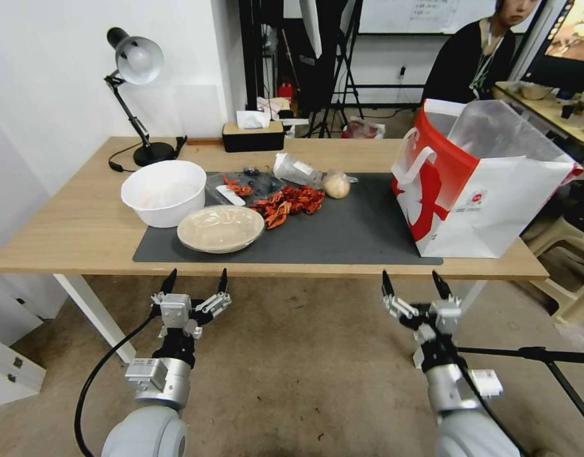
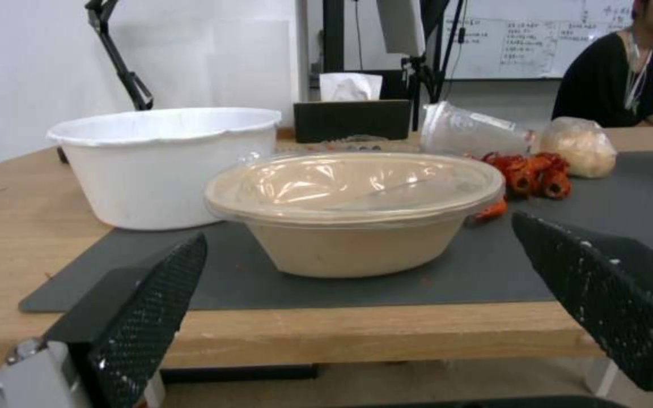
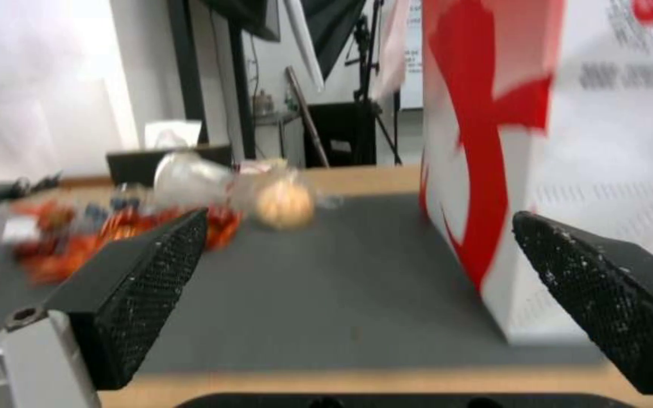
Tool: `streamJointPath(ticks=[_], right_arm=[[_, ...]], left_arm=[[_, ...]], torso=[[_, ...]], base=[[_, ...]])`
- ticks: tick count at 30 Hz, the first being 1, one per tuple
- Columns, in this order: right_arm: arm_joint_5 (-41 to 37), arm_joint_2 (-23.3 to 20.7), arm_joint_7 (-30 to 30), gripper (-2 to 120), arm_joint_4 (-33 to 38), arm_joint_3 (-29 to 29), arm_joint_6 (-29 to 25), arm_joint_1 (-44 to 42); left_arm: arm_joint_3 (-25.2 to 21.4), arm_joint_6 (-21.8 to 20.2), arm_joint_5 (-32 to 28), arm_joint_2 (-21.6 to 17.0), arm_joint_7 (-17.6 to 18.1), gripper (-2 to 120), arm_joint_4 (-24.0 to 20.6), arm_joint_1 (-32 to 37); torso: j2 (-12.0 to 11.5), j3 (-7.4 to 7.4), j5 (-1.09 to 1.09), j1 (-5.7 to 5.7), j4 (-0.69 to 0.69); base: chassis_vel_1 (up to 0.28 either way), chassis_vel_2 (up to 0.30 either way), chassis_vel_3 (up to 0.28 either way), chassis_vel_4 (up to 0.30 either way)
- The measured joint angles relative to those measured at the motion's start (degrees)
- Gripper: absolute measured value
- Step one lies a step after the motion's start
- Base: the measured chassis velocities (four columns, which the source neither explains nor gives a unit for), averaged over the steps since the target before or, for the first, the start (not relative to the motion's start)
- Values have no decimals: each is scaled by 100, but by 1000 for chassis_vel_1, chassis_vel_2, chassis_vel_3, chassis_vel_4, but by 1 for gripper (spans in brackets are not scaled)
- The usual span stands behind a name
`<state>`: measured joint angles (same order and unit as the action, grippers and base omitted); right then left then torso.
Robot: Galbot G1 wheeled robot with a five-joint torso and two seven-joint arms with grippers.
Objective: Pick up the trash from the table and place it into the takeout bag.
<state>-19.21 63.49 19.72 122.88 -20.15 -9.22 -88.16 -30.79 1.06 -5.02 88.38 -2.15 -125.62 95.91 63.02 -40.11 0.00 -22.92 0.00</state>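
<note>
Trash — the shallow beige lidded bowl (image 1: 220,228) — lies directly ahead of the spread left tool (image 1: 195,285); the spread right tool (image 1: 414,289) faces the boxy white-and-red takeout bag (image 1: 482,190), probably farther from it.

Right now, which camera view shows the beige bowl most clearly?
The left wrist view: the beige bowl sits close and central, its clear film cover and side wall plain. The head view shows it smaller, from above, on the mat. In the right wrist view I cannot make it out.

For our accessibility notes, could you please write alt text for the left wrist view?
A lidded beige bowl sits on the table's dark mat, straight ahead of the open left tool. A white bowl stands beside it, red crayfish shells behind.
</note>
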Motion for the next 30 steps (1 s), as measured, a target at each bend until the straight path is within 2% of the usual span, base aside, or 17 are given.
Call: streamJointPath(ticks=[2, 6, 8, 10, 11, 14, 16, 18, 20, 22, 30], right_arm=[[-154, -51, 85, 100, 0, 58, 162, 239], [-1060, -311, 339, 100, -186, 308, 818, 1280], [-1149, -340, 361, 100, -225, 354, 878, 1408], [-1545, -463, 457, 100, -538, 653, 1109, 2115], [-1545, -463, 457, 100, -538, 653, 1109, 2115], [-1967, -538, 595, 100, -1028, 1102, 1324, 2985], [-2047, -540, 623, 100, -1126, 1185, 1360, 3132], [-2431, -509, 738, 100, -1634, 1563, 1522, 3876], [-2467, -501, 746, 100, -1690, 1596, 1538, 3953], [-2790, -394, 806, 100, -2324, 1944, 1651, 4738], [-3386, -124, 942, 100, -3233, 2481, 1972, 5668]], left_arm=[[5, 0, 0, -7, 0, 100, 0, -7], [29, 0, 1, -36, -16, 100, 22, -29], [28, 0, 1, -35, -17, 100, 24, -29], [14, 1, 1, -27, -18, 100, 36, -26], [14, 1, 1, -27, -18, 100, 36, -26], [4, 2, 5, -3, -20, 100, 54, -47], [3, 2, 6, 3, -20, 100, 56, -52], [3, 2, 13, 23, -20, 100, 69, -68], [3, 2, 13, 24, -20, 100, 71, -70], [-2, 2, 15, 29, -21, 100, 83, -74], [-35, 7, 15, 28, -21, 100, 93, -72]], torso=[[0, 0, 0, 0, 1], [0, 0, 0, 0, -1], [0, 0, -1, 0, -1], [0, -1, 2, 0, -1], [0, -1, 2, 0, -1], [0, -1, 0, 0, 1], [-1, -1, 0, -1, 0], [0, -1, 0, -1, 0], [-1, -1, 0, -1, 0], [-1, -1, 0, -1, 0], [-1, -1, -1, -1, 0]], base=[[0, 0, 0, 0], [0, 0, 0, 0], [0, 0, 0, 0], [0, 0, 0, 0], [0, 0, 0, 0], [0, 0, 0, 0], [0, 0, 0, 0], [0, 0, 0, 0], [0, 0, 0, 0], [0, 0, 0, 0], [0, 0, 0, 0]])
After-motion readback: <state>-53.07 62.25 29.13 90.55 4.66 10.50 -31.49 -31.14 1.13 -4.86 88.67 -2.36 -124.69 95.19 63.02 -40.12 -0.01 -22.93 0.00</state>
